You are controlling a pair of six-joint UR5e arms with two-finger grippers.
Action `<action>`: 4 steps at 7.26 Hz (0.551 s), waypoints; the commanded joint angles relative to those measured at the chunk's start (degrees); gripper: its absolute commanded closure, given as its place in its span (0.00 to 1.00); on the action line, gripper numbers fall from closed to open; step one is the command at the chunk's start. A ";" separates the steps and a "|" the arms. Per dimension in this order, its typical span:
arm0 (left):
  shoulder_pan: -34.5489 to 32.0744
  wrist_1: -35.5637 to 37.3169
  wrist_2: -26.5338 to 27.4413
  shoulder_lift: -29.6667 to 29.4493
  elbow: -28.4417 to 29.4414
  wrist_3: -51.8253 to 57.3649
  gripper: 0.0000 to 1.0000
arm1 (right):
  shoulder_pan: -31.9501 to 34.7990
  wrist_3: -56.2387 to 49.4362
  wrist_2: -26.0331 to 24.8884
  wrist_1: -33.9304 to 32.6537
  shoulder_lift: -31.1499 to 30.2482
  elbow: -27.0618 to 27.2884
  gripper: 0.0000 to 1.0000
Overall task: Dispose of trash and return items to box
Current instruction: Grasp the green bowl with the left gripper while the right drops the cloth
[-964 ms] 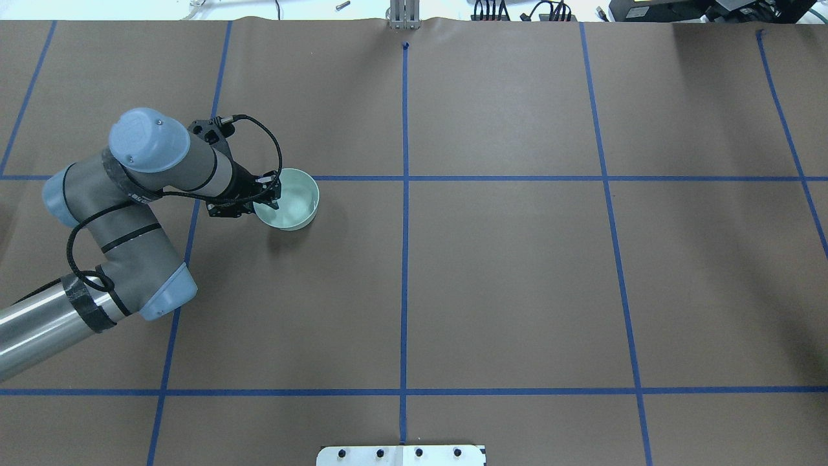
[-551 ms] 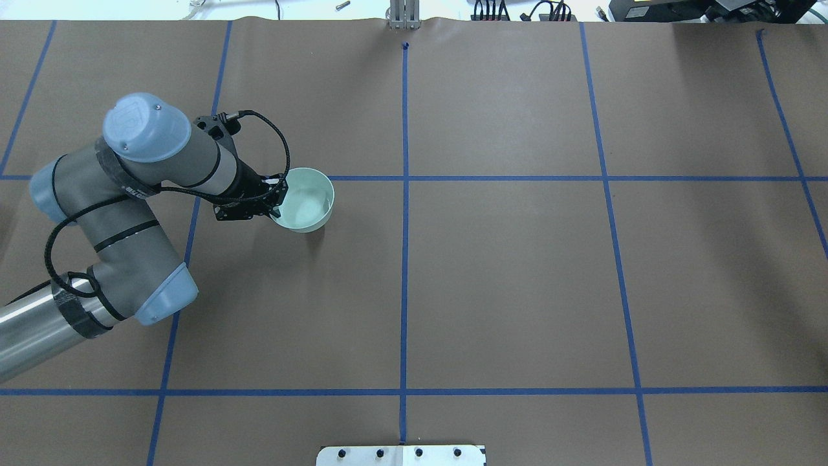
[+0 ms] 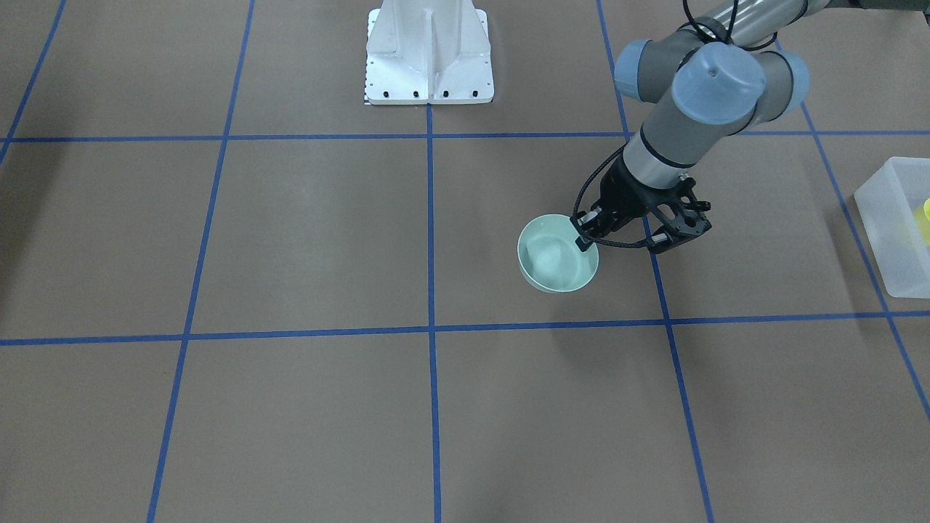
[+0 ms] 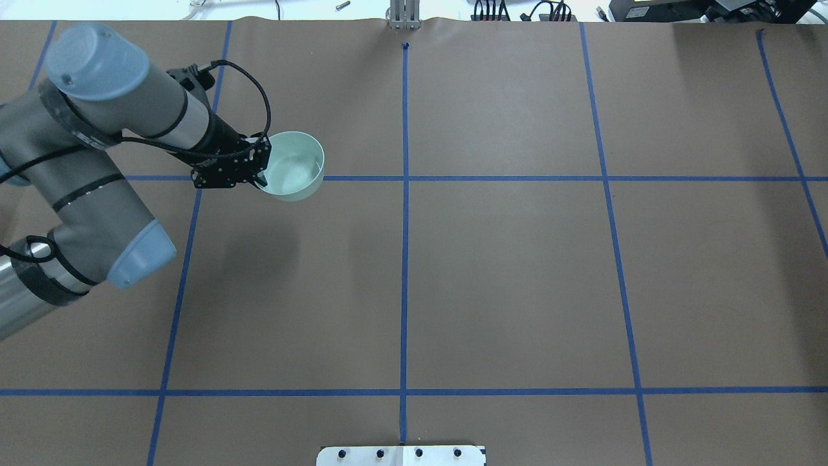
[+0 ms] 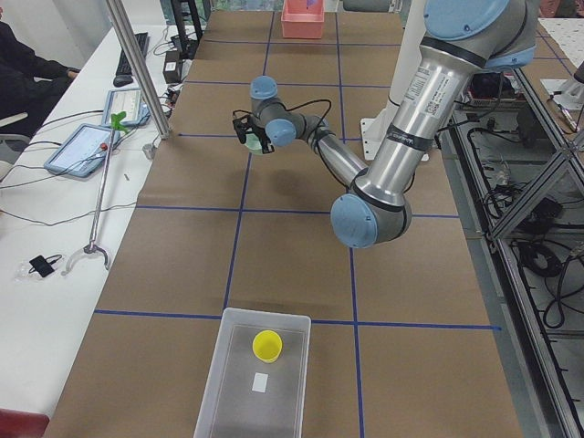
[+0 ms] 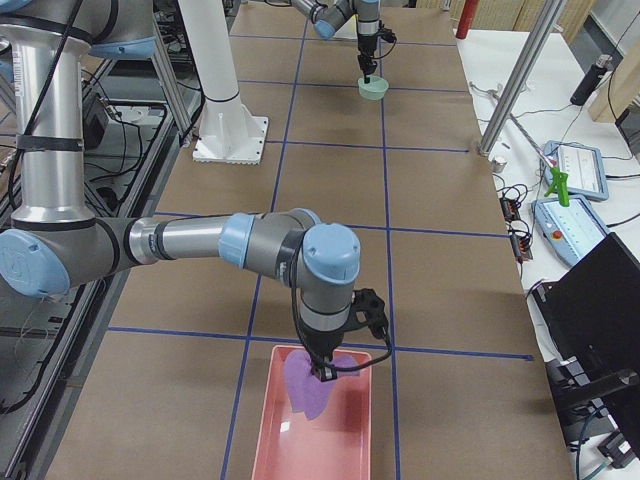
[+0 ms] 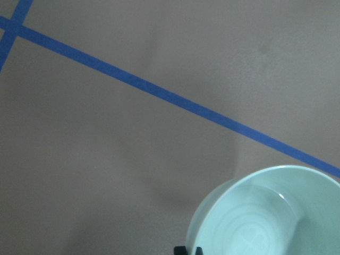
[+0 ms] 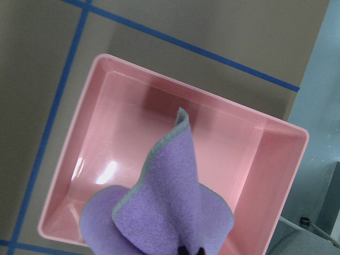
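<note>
green bowl (image 4: pixel 294 165), who has it? asks one.

the left gripper (image 4: pixel 261 182) does, says two. its two fingers are pinched on the rim, on the side near the arm. the bowl hangs above the table (image 4: pixel 517 291), open side up. its shadow lies apart from it on the brown paper.

what is it over?

a spot close to where two blue lines (image 4: pixel 405 259) cross, on the robot's left half. wide brown paper lies on every side of the bowl.

and the yellow cup (image 5: pixel 267 345)?

it stands in the box (image 5: pixel 228 392), open end up, nearer the end that faces the arms. a white slip (image 5: pixel 260 381) lies flat just beside it. the box sits at the table's end on the robot's left, well apart from the bowl. a blue line runs by the box's far edge, and brown paper lies between that edge and the bowl.

what about the other hand?

the right gripper (image 6: pixel 322 376) is squeezed tight on a purple cloth (image 8: pixel 164 207). the cloth hangs down over a pink tray (image 8: pixel 255 159), inside the line of its rim. two cannot tell if the cloth touches the tray's floor.

where is the tray?

at the other end of the table, just past a blue line and close to the table's edge.
</note>
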 commanded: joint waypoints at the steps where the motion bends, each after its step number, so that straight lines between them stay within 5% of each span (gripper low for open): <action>1: -7.31 4.75 -4.04 0.53 0.25 11.31 1.00 | 0.30 1.18 0.34 15.52 -0.13 -12.81 1.00; 2: -10.29 6.52 -4.13 0.79 0.33 16.17 1.00 | 0.21 1.62 0.52 15.56 -0.12 -13.54 1.00; 3: -14.50 10.28 -6.57 0.80 0.25 21.96 1.00 | -0.05 1.54 0.52 15.48 0.31 -13.63 0.62; 4: -18.63 14.58 -7.73 1.93 0.16 30.28 1.00 | 0.04 1.80 1.65 15.56 -0.21 -13.37 0.01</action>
